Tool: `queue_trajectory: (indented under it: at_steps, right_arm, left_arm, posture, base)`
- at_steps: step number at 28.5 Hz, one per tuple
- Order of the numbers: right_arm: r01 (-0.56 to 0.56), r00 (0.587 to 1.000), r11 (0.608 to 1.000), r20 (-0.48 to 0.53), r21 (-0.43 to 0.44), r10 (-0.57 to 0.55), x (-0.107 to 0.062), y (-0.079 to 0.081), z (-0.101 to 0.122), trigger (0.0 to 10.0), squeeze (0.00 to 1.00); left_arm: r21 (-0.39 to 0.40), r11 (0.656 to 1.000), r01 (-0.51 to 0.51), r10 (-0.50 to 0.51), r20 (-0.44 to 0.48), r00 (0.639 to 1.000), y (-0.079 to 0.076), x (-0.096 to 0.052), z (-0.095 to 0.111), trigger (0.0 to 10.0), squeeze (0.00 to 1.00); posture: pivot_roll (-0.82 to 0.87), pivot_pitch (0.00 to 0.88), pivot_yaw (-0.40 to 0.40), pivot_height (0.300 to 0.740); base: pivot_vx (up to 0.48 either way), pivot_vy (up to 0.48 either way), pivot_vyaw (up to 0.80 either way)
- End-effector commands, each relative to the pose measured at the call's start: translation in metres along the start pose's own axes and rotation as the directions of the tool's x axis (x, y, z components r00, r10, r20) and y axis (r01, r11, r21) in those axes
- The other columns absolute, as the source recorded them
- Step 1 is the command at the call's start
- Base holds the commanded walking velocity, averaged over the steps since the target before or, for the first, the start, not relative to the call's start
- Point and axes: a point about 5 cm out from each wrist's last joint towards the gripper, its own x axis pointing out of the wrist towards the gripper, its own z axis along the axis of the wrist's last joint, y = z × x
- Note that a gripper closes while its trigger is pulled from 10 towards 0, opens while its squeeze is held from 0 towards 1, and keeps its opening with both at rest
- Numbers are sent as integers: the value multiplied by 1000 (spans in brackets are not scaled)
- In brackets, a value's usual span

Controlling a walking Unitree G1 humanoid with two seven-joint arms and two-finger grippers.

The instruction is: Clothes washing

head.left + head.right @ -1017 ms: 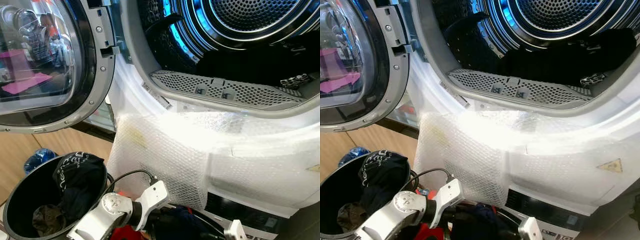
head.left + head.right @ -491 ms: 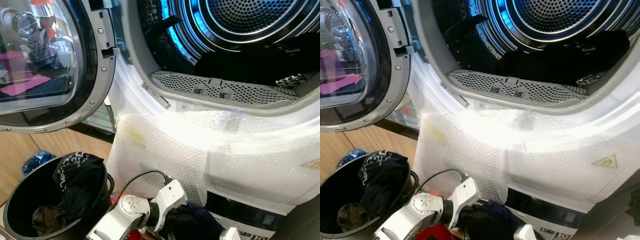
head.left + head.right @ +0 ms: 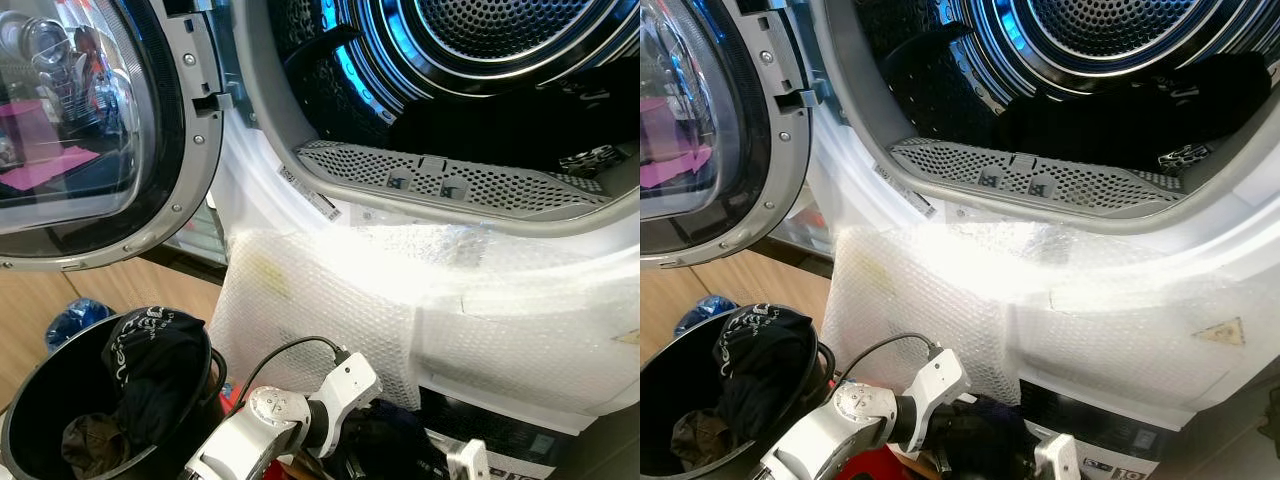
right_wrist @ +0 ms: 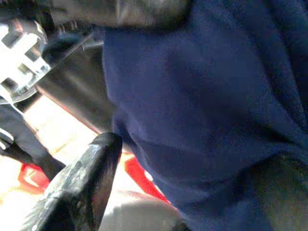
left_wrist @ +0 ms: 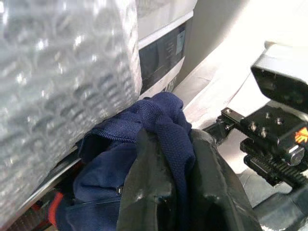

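A navy blue garment (image 5: 125, 144) hangs low in front of the washer, just under its bubble-wrapped front panel (image 3: 340, 320). My left gripper (image 5: 178, 163) is shut on a fold of that garment, and its silver arm (image 3: 290, 420) reaches in from below. My right gripper (image 4: 183, 183) is right beside it, open, with the same navy cloth (image 4: 202, 96) lying between its spread fingers (image 4: 82, 178). Above, the washer drum (image 3: 500, 40) stands open, with dark clothes (image 3: 520, 125) lying at its bottom.
The washer door (image 3: 90, 130) is swung open to the left. A black basket (image 3: 40, 410) at lower left holds a black printed garment (image 3: 150, 350) and a brownish one (image 3: 95, 440). A blue object (image 3: 70, 320) lies on the wooden floor behind it.
My left arm has moved right, toward the washer's front, carrying the navy garment with it. The view has shifted slightly.
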Motion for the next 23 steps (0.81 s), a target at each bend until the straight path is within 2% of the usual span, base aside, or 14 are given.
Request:
queue_trajectory:
  at_steps: [1, 2, 3, 6, 11, 13, 14, 16, 18, 19, 21, 23]
  right_arm:
    - [80, 997, 995, 30, -63, -78, 3, -6, 7, 10000, 1000]
    - [139, 988, 987, 72, -80, -133, 4, -11, 12, 10000, 851]
    - [214, 966, 975, 161, -65, -201, 4, -17, 21, 10000, 0]
    - [235, 950, 970, 224, -55, -217, 4, -17, 28, 10000, 0]
    - [248, 925, 964, 320, -96, -206, 0, -15, 35, 10000, 0]
    - [74, 948, 996, 312, -51, -55, 0, -1, 29, 10000, 0]
    - [74, 948, 996, 312, -51, -55, 0, -1, 29, 10000, 0]
    - [-48, 962, 998, 268, -44, 58, -2, 9, 21, 10000, 0]
    - [-107, 970, 993, 212, -57, 117, -3, 15, 13, 10000, 0]
    - [16, 973, 994, 231, -110, 10, 0, 5, 15, 10000, 0]
    - [119, 960, 986, 268, -116, -84, 3, -3, 20, 10000, 0]
    - [148, 954, 981, 279, -122, -110, 4, -5, 22, 10000, 0]
  left_arm:
    - [-3, 1000, -8, 8, 11, 1000, 2, -1, 7, 0, 0]
    - [-8, 1000, -7, 7, 8, 1000, 2, -1, 7, 0, 0]
    - [-8, 1000, 2, -2, 0, 1000, 1, 0, 7, 0, 0]
    - [-5, 1000, 11, -11, -9, 1000, -1, 1, 6, 0, 0]
    - [-12, 1000, 7, -7, -7, 1000, -2, 1, 7, 0, 0]
    - [-18, 1000, -12, 12, -3, 1000, 1, 2, 9, 0, 0]
    - [-18, 1000, -12, 12, -3, 1000, 1, 2, 9, 0, 0]
    - [-27, 999, -19, 19, 4, 1000, 2, 2, 11, 0, 0]
    - [-29, 999, -15, 16, 8, 1000, 2, 3, 13, 0, 0]
    - [-30, 1000, -7, 7, 4, 1000, 1, 5, 13, 0, 0]
    - [-35, 999, -6, 5, -4, 1000, 0, 6, 14, 0, 0]
    - [-37, 999, -7, 7, -10, 1000, 0, 6, 13, 0, 0]
  posture:
    - [-63, 0, 102, 740]
    - [-64, 0, 101, 740]
    - [-67, 0, 104, 740]
    - [-67, 0, 104, 740]
    - [-64, 0, 108, 740]
    - [-58, 0, 105, 740]
    - [-58, 0, 105, 740]
    - [-59, 0, 105, 740]
    - [-60, 0, 106, 740]
    - [-60, 0, 104, 740]
    - [-61, 0, 105, 740]
    - [-61, 0, 107, 740]
  base:
    - [0, 0, 0]
    - [0, 0, 0]
    - [0, 0, 0]
    - [0, 0, 0]
    - [0, 0, 0]
    - [0, 0, 0]
    - [0, 0, 0]
    - [0, 0, 0]
    - [0, 0, 0]
    - [0, 0, 0]
    - [0, 0, 0]
    - [0, 0, 0]
